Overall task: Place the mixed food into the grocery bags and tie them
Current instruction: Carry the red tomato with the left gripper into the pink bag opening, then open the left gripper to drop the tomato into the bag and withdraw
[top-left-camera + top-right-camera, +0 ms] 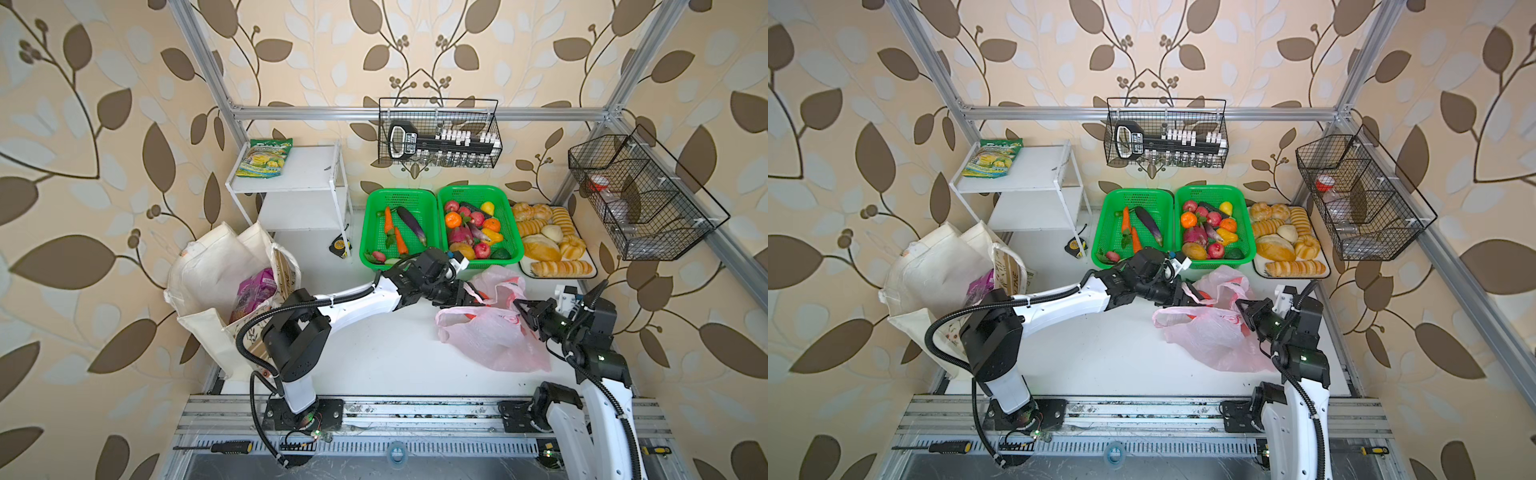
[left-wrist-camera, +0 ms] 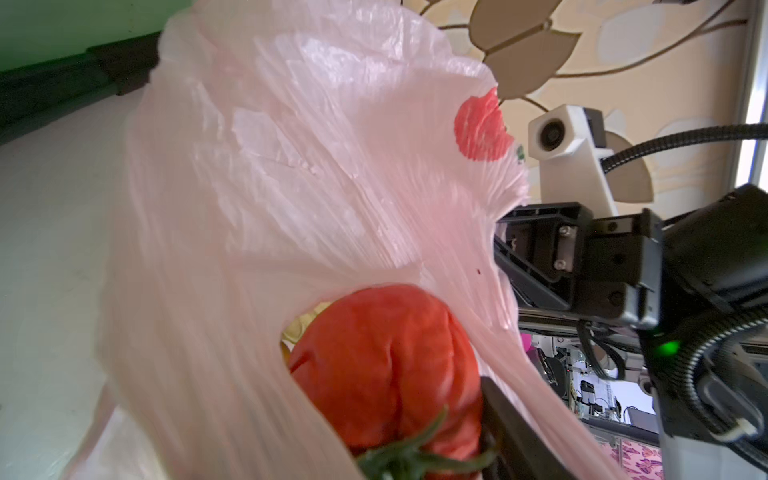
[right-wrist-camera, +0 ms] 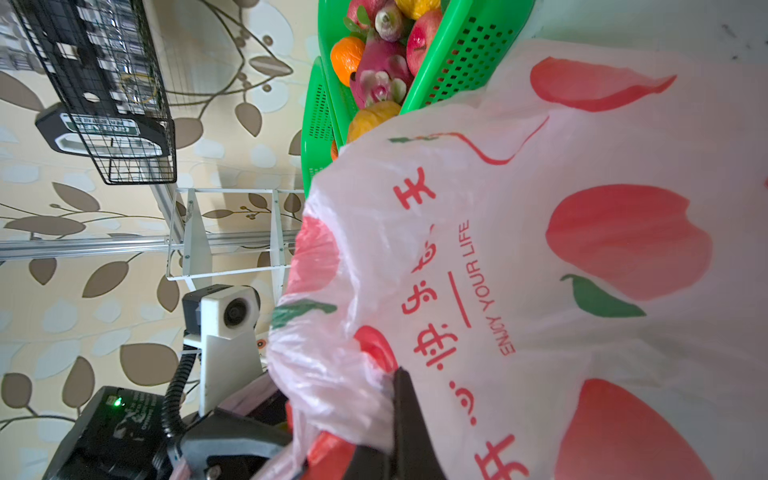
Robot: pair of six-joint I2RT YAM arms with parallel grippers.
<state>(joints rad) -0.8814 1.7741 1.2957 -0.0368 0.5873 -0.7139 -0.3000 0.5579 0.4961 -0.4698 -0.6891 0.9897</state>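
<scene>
The left gripper [image 1: 476, 296] grips the tomato [image 2: 386, 357] right at the mouth of the pink bag [image 1: 490, 336], which is held up off the table [image 1: 374, 353]. In the left wrist view the film drapes over the tomato's upper side, so it looks partly in but not clear of the rim. The right gripper [image 1: 523, 308] is closed and pinches the bag's edge on its own side. The right wrist view shows film bunched against one finger [image 3: 409, 415].

The step in hand, as I judge it, is dropping the tomato in. To do it well, the right gripper should lift its edge up and away so the mouth gapes. The left should push deeper, past the handle loop, before letting go — released too near the rim, the tomato may roll back out onto the table. The film is thin and could snag on a finger, so the withdrawal wants to be slow and straight. The tote [image 1: 208, 266] stands at far left with the purple packet [image 1: 257, 291] inside.
</scene>
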